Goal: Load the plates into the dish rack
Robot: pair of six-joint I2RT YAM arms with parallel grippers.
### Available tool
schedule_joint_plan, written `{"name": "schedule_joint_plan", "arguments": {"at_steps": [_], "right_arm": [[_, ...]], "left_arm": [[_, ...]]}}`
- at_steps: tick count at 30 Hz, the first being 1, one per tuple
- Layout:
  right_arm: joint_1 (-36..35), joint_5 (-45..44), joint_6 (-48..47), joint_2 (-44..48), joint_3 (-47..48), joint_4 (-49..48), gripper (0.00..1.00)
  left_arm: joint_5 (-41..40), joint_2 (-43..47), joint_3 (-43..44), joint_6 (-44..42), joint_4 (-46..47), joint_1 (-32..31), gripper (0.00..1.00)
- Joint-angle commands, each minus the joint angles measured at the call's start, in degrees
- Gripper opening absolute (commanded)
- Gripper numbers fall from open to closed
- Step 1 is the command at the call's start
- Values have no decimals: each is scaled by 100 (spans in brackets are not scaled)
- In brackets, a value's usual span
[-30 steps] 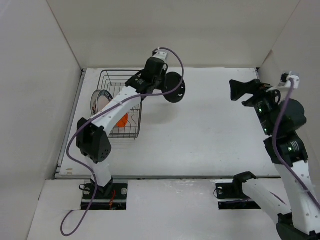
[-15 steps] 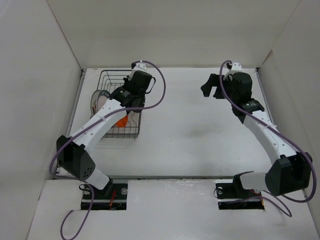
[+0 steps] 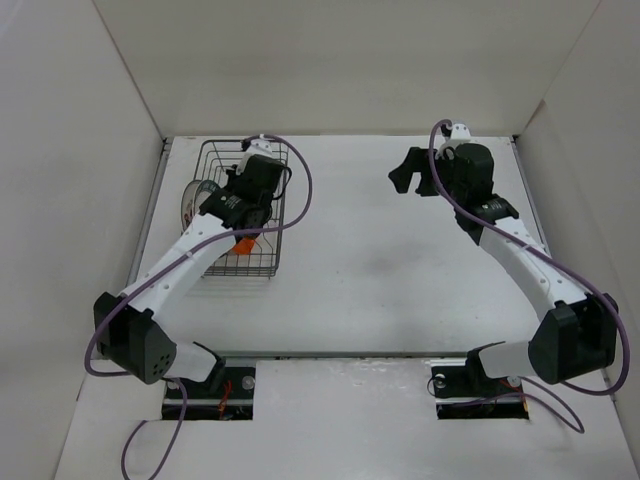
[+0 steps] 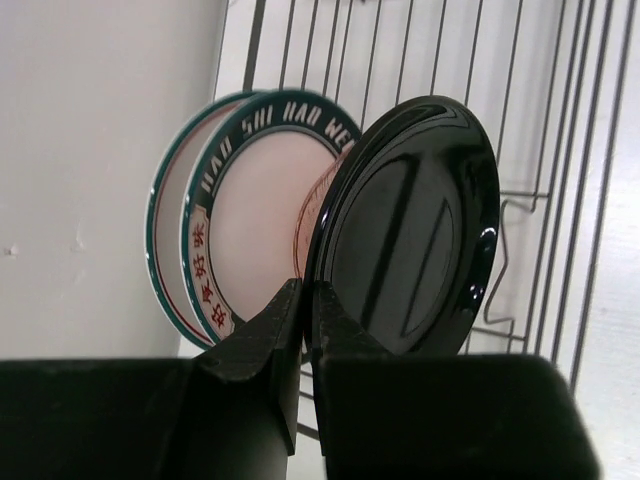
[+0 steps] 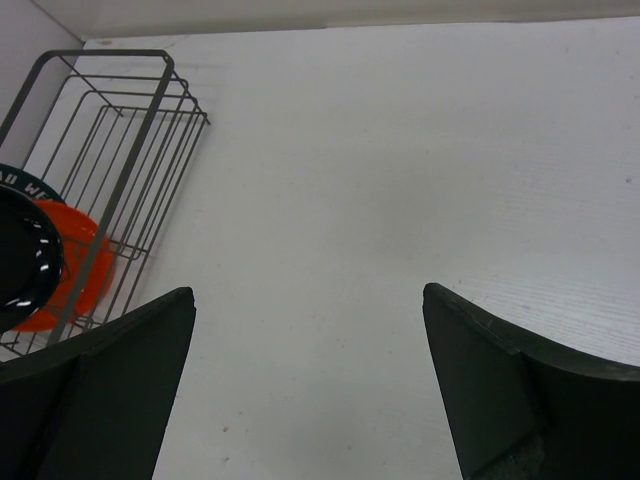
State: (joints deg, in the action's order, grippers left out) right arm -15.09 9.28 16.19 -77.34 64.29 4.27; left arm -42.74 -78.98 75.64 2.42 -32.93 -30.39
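Top external showed the change: within the last second the left gripper [image 3: 243,200] had carried the black plate [image 4: 410,230] from off the dish rack's [image 3: 215,150] 3 o'clock side into the rack. The rack sat at 10 o'clock on the table [image 3: 380,280], its long axis running 12 to 6. The right gripper [image 3: 408,176] had swung in from the 3 o'clock edge to about 1 o'clock.

Left wrist showed the black plate on edge beside the red-lettered plate [image 4: 255,210] and the green-rimmed plate [image 4: 160,250], roughly parallel to them. Its oval outline ran 1 to 7, and the fingers were pinched narrow on its rim at 7 o'clock. Whether it was seated stayed hidden.

Right wrist showed fingers wide and empty, with the orange plate [image 5: 85,270] at 9 o'clock. Probably only the release remained.
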Motion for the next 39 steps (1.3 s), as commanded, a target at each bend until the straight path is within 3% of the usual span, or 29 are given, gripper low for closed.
{"name": "schedule_joint_plan", "arguments": {"at_steps": [1,18,19,26,28,31,39], "right_arm": [[-38,65,51,44,250,-375,100],[-38,118,51,96,145,-375,100],[-38,118,51,96,93,-375,100],[-38,232,51,44,92,-375,100],[-38,232,104,96,92,-322,100],[-274,-563,104,96,600,578,100],[-591,-1841,-230,728,2078,2235,100]], "left_arm": [[-200,137,-189,-66,155,16,0],[47,-144,-541,162,340,16,0],[134,-144,-541,163,340,16,9],[416,-249,-489,163,340,16,39],[626,-118,-278,-29,340,16,56],[635,14,318,-441,445,16,97],[1575,260,2235,-593,252,1042,100]]}}
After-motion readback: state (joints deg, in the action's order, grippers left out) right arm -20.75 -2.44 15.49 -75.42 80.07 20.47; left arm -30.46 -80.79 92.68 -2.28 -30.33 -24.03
